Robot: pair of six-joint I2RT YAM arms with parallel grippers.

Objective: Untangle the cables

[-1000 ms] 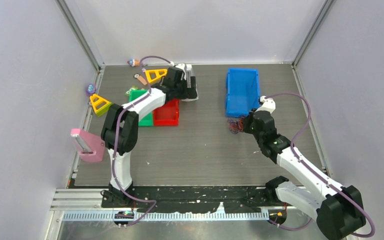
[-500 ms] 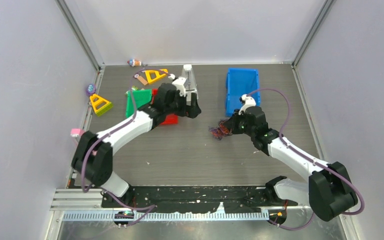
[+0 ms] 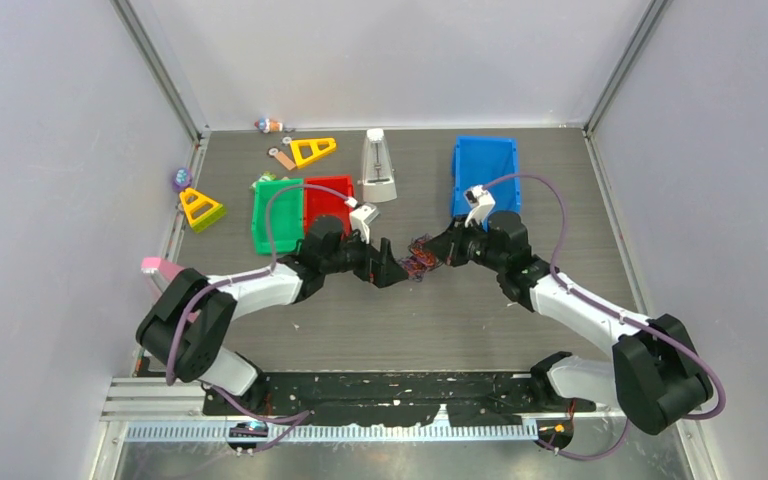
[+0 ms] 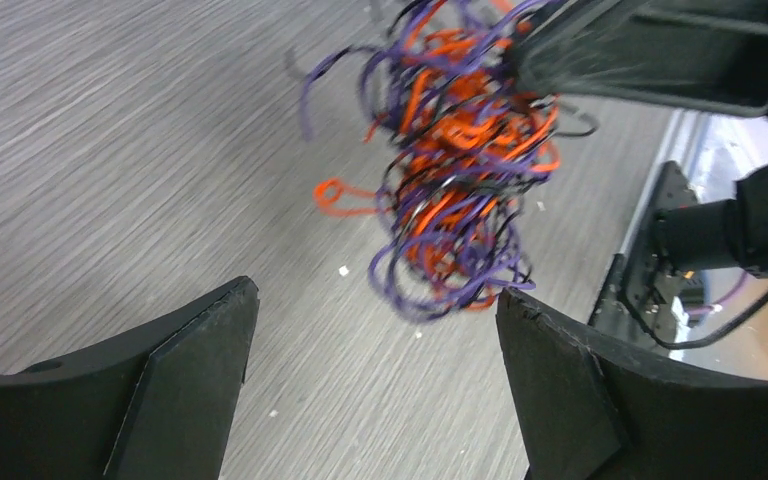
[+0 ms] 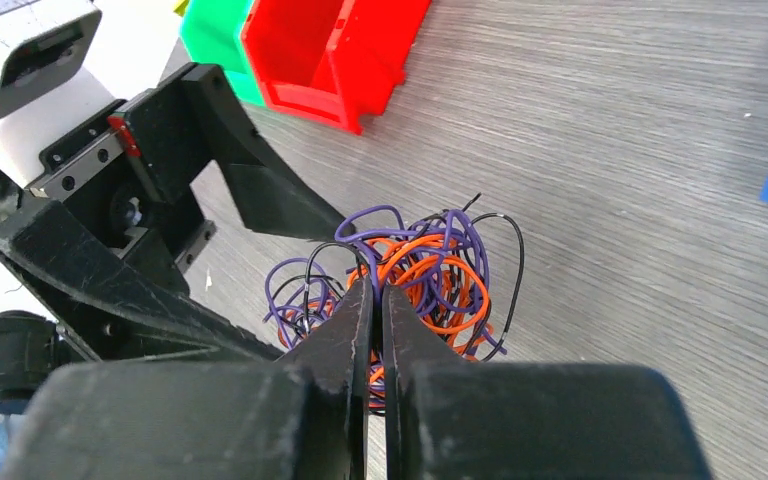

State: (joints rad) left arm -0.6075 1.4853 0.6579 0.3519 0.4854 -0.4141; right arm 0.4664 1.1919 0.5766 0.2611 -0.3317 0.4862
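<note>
Right fingers (image 5: 345, 335) pinch the tangled cables (image 5: 415, 265) above the middle of the table (image 3: 460, 320); left fingers (image 4: 560, 390) stand spread, tips just beside the clump's lower end. Risk: closing on several strands at once would likely tighten the knots.

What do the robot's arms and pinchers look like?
The left arm and right arm are white tubes with chunky black joints. A thin lilac hose loops along each. The left gripper and right gripper are black, each with two flat wedge-shaped fingers.
</note>
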